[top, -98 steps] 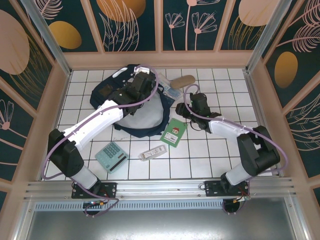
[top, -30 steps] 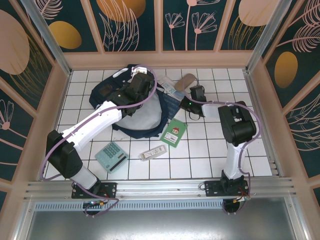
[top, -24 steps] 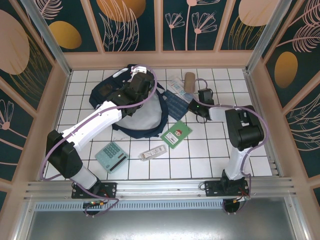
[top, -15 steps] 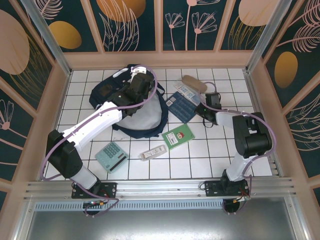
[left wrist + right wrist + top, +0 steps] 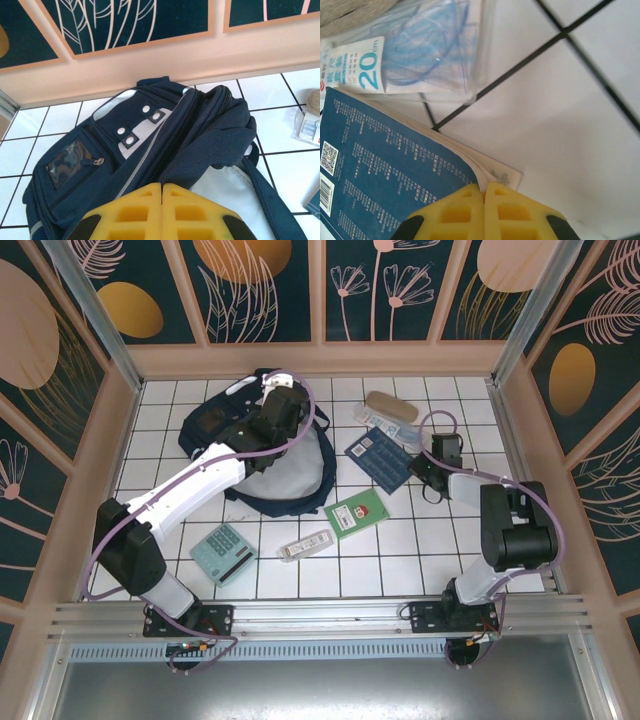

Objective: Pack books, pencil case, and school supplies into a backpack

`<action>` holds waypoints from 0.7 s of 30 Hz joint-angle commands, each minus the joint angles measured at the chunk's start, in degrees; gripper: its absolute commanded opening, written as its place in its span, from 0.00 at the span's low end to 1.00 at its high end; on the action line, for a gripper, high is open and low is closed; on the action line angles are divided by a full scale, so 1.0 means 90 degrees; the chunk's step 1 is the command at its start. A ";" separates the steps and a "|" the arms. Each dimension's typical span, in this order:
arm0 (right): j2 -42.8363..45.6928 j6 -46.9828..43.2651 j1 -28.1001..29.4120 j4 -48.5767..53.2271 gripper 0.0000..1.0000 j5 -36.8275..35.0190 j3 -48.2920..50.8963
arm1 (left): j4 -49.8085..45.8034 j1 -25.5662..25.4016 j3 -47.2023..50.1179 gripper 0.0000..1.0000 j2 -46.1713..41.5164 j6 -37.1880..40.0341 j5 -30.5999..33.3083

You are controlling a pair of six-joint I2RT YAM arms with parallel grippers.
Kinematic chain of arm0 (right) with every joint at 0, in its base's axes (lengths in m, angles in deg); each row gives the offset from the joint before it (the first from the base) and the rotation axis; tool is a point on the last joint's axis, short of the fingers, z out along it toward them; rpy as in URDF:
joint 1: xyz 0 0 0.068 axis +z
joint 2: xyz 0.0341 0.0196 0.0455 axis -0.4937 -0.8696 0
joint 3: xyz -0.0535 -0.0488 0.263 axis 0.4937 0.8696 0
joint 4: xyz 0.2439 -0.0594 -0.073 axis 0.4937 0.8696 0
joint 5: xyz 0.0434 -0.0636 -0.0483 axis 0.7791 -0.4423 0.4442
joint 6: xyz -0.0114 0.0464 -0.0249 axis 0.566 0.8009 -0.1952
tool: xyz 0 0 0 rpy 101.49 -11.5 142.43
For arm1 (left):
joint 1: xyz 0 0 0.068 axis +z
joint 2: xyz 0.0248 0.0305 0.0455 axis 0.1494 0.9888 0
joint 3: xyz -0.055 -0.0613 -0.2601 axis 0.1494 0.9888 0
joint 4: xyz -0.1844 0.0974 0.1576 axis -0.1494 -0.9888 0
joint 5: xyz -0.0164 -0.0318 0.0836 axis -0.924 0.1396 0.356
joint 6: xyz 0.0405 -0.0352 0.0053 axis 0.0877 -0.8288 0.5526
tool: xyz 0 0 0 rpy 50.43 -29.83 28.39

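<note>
The navy backpack [image 5: 215,430] lies open at the back left, its pale lining showing. My left gripper [image 5: 285,420] is shut above a raised fold of the backpack [image 5: 150,135] fabric; in the left wrist view the left gripper [image 5: 162,187] is empty. My right gripper [image 5: 415,468] is shut on the corner of the dark blue book [image 5: 378,458]; pages of the blue book [image 5: 385,170] sit between the right gripper [image 5: 484,192] tips. The tan pencil case [image 5: 392,406] and clear packet [image 5: 372,419] lie just beyond. The packet [image 5: 420,55] touches the book's far edge.
A small green book [image 5: 357,514] lies in front of the blue book. A white-grey bar [image 5: 305,545] and a mint calculator [image 5: 223,553] lie nearer the front. Wooden walls [image 5: 320,360] close in the white tiled table on three sides.
My right gripper has dragged the blue book to the right, away from the backpack. The green book, packet and pencil case shifted with it. The left arm has stayed still.
</note>
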 commanded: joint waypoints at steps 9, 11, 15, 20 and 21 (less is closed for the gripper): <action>0.0540 -0.0120 -0.0238 0.0360 0.26 0.0025 0.0080 | 0.0336 0.0100 -0.0550 0.23 0.0409 -0.0244 -0.0556; 0.0646 -0.0122 -0.0238 0.0396 0.44 0.0003 0.0041 | 0.0353 0.0094 -0.0620 0.27 0.0448 -0.0270 -0.0663; 0.0928 -0.0152 -0.0230 0.0488 0.53 0.0044 0.0024 | 0.0287 0.0091 -0.0783 0.40 0.0441 -0.0348 -0.1037; 0.1414 -0.0152 -0.0153 0.0585 0.59 0.0049 0.0099 | 0.0406 0.0095 -0.0799 0.57 0.0278 -0.0461 -0.1429; 0.1489 -0.0160 -0.0111 0.0595 0.61 0.0073 0.0106 | 0.0460 0.0098 -0.0810 0.58 0.0264 -0.0520 -0.1601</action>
